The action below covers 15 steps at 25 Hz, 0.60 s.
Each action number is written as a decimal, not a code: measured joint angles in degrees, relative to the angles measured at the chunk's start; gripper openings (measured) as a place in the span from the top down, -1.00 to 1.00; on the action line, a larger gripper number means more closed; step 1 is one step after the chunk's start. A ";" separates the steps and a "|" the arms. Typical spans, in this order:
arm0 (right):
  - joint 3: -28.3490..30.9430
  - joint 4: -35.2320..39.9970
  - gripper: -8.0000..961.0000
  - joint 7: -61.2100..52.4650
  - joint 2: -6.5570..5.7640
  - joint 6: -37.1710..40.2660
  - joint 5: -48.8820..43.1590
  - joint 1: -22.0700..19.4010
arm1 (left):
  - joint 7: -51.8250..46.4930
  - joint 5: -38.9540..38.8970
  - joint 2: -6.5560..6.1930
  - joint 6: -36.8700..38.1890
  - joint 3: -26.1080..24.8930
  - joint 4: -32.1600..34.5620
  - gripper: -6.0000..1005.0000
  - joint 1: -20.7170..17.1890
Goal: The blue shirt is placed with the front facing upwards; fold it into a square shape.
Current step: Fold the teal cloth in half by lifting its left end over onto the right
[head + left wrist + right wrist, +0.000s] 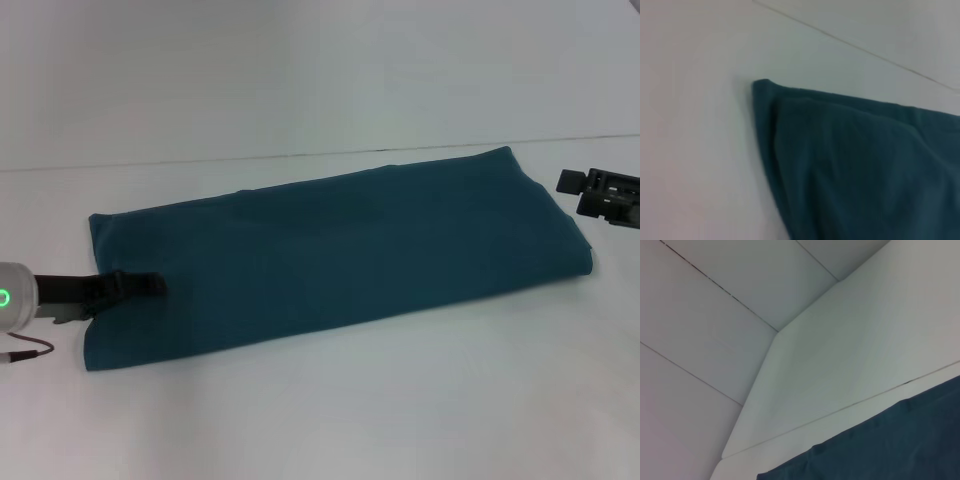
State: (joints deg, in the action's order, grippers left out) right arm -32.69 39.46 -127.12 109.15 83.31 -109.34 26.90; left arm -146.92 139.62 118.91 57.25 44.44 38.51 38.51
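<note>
Left gripper point(150, 285) is open at the blue shirt's point(350, 250) end; right gripper's point(575, 185) state is unclear; final crosswise fold seems next.

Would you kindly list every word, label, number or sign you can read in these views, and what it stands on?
None can be read: the blue shirt is folded into a long strip showing only plain fabric, and the white table and both grippers carry no legible text.
</note>
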 joint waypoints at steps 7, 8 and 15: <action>0.00 0.00 -0.80 0.03 -0.08 -0.31 0.12 -0.53 | -0.08 -1.43 -0.13 3.22 -0.65 0.77 -0.74 1.49; 0.00 0.00 -0.80 0.03 -0.09 -0.33 0.11 -0.58 | -0.13 -1.48 -0.24 3.54 -0.66 0.85 -0.69 1.78; 0.00 0.00 -0.80 0.03 -0.09 -0.38 0.11 -0.99 | -1.61 -0.86 -0.51 3.76 -0.15 1.50 -0.29 3.25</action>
State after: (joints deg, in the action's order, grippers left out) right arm -32.69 39.46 -127.08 109.07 82.93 -109.22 25.92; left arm -148.53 138.76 118.40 61.01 44.29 40.01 41.76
